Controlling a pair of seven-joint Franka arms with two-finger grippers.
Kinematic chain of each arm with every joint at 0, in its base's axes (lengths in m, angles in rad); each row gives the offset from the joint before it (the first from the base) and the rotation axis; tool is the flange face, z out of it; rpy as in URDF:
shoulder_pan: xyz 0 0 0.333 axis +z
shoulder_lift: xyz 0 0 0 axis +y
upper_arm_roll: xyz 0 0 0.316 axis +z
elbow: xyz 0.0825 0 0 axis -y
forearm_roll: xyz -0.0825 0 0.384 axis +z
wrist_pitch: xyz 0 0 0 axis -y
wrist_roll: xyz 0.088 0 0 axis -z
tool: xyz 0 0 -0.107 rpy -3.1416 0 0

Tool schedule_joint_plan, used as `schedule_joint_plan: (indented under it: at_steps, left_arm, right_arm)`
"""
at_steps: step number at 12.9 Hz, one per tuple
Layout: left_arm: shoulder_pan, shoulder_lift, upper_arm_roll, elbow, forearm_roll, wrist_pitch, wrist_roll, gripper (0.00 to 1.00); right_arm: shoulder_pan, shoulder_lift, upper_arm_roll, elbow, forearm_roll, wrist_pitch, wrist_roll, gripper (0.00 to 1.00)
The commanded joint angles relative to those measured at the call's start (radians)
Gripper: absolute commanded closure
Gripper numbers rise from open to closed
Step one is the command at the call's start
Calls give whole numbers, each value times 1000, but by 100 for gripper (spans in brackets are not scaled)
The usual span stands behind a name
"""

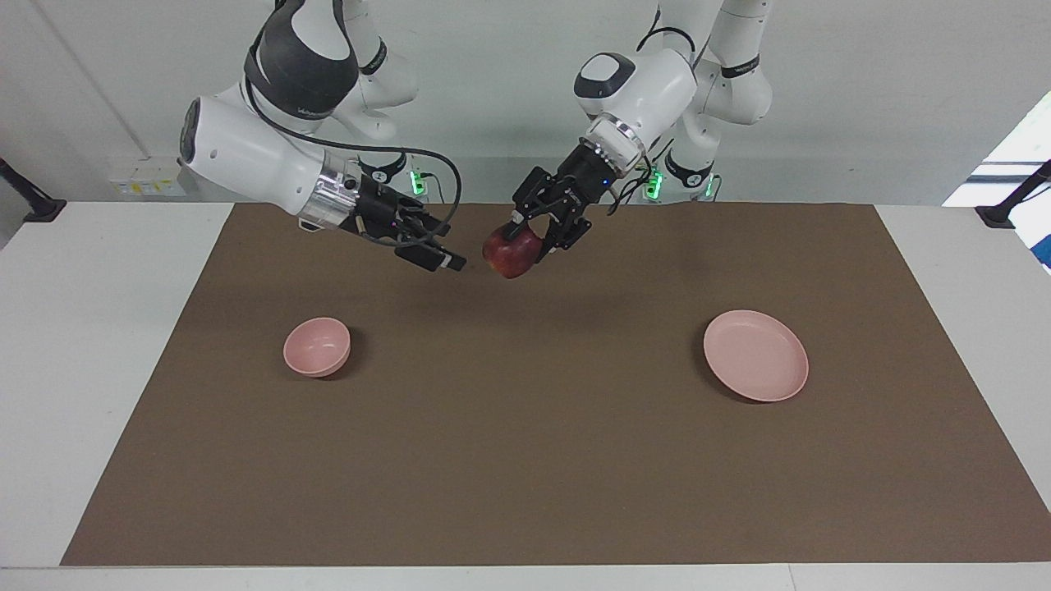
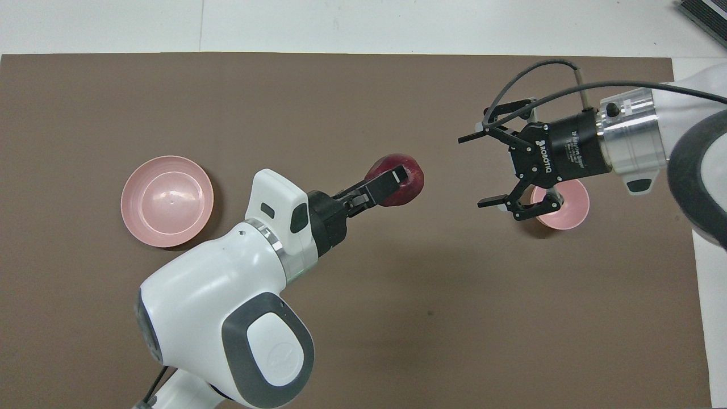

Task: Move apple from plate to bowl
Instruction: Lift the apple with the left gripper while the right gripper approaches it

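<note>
My left gripper [image 1: 526, 240] is shut on the dark red apple [image 1: 507, 256] and holds it in the air over the middle of the brown mat. In the overhead view the left gripper [image 2: 399, 179] and apple [image 2: 413, 185] show between plate and bowl. The pale pink plate [image 1: 755, 355] lies bare toward the left arm's end; it also shows in the overhead view [image 2: 166, 201]. The small pink bowl [image 1: 317, 346] stands with nothing in it toward the right arm's end. My right gripper [image 1: 450, 263] is open, raised, a short gap from the apple. From overhead the right gripper [image 2: 472, 170] partly covers the bowl [image 2: 572, 209].
A brown mat [image 1: 525, 460] covers most of the white table [image 1: 82, 328]. Only the plate and bowl stand on it. Black clamps sit at the table's two ends near the robots.
</note>
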Motion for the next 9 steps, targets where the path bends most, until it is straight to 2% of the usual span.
schedule_joint_plan:
  at_steps: [1,9]
  left_arm:
    - [-11,8,-3,28,-22,28,-2,100]
    - [-11,9,-9,34,-23,36,-2,100]
  right_arm:
    - [9,3,2,-11,50,45,2,0]
    - [93,17,4,6,82,163,6,0]
